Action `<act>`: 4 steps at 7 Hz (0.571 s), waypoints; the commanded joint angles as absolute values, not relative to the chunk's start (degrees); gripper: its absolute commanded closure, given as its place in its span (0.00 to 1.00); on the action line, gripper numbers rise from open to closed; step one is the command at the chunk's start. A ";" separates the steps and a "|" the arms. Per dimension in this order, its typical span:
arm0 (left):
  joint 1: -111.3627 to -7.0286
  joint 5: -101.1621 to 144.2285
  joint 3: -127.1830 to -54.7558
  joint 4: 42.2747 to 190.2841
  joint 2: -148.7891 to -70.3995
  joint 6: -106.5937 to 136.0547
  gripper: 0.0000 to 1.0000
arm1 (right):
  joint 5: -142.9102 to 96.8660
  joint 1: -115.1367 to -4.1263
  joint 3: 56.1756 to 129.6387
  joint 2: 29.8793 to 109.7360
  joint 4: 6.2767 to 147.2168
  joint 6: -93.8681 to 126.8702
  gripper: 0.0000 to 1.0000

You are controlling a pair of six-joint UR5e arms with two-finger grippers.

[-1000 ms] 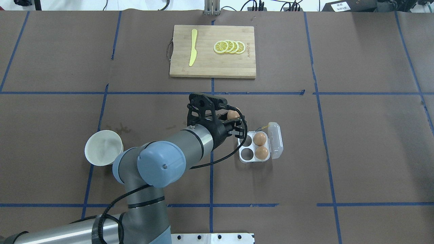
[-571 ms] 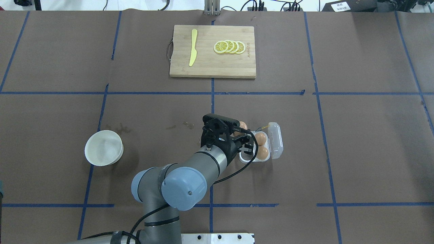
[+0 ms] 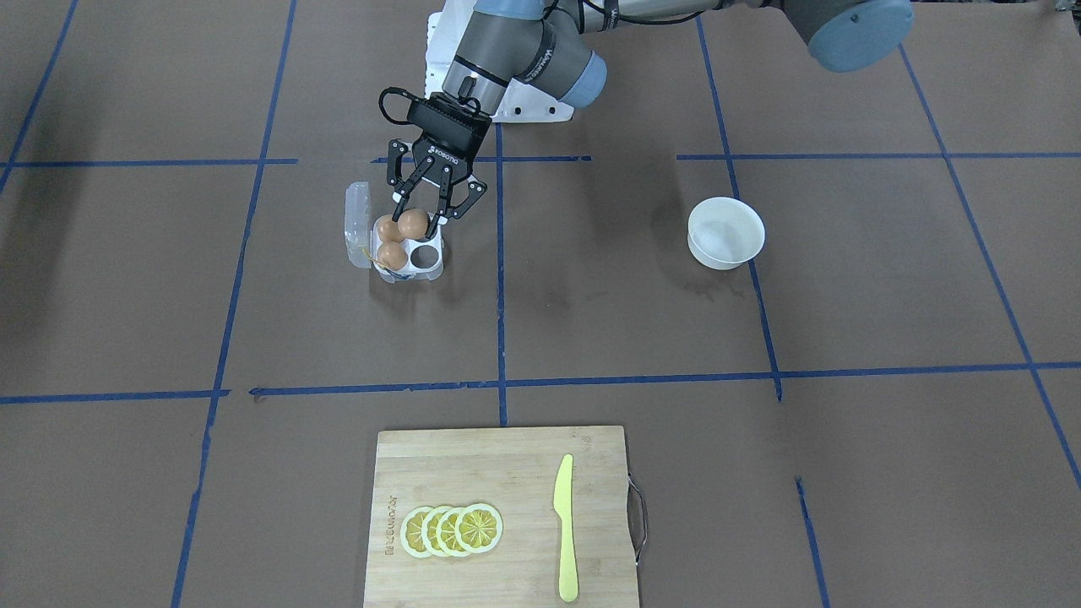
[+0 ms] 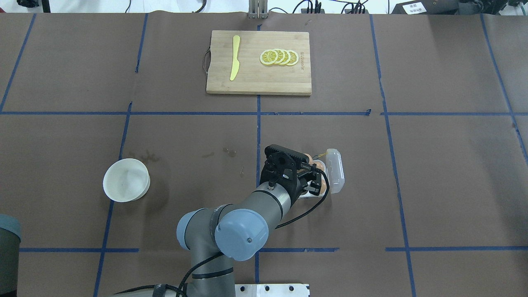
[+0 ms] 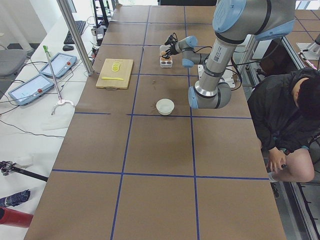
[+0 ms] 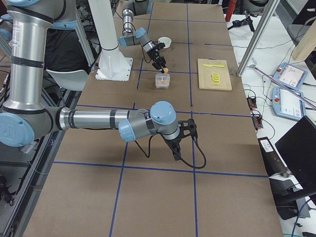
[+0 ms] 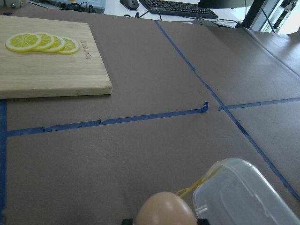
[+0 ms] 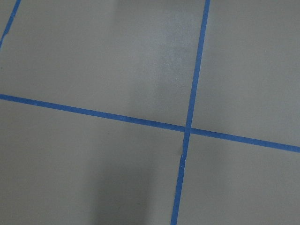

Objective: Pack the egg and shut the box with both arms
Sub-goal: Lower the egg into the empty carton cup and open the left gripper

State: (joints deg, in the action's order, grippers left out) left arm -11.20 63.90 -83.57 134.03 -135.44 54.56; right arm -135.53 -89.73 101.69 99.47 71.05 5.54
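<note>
My left gripper (image 3: 415,221) is shut on a light-brown egg (image 3: 413,224) and holds it just over the clear four-cell box (image 3: 434,268), above the empty cell nearer the robot. Two more eggs (image 3: 389,242) sit in the cells on the lid side. The transparent lid (image 3: 358,211) lies open beside them. The left wrist view shows the held egg (image 7: 164,209), the lid (image 7: 239,197) and the thin yellow band (image 7: 199,183). In the overhead view the wrist hides most of the box; the lid (image 4: 335,171) shows. My right gripper (image 6: 176,152) shows only in the exterior right view, low over bare table; it is fully open.
A white bowl (image 4: 126,180) stands on the robot's left side of the table. A wooden cutting board (image 4: 258,82) with lemon slices (image 4: 279,57) and a yellow knife (image 4: 234,57) lies at the far middle. Blue tape lines cross the brown table cover.
My left arm has swung right and back toward the robot with the egg, from the far left of the box to directly over it.
</note>
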 commanded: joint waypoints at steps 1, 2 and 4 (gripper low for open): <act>-10.81 64.25 -83.93 140.05 -132.65 47.85 1.00 | -135.53 -89.74 101.60 99.40 71.02 5.54 0.00; -10.38 65.99 -83.50 144.80 -131.32 44.94 1.00 | -135.53 -89.74 101.60 99.32 71.02 5.45 0.00; -10.20 66.97 -83.41 146.60 -131.04 43.95 1.00 | -135.53 -89.74 101.60 99.32 71.02 5.54 0.00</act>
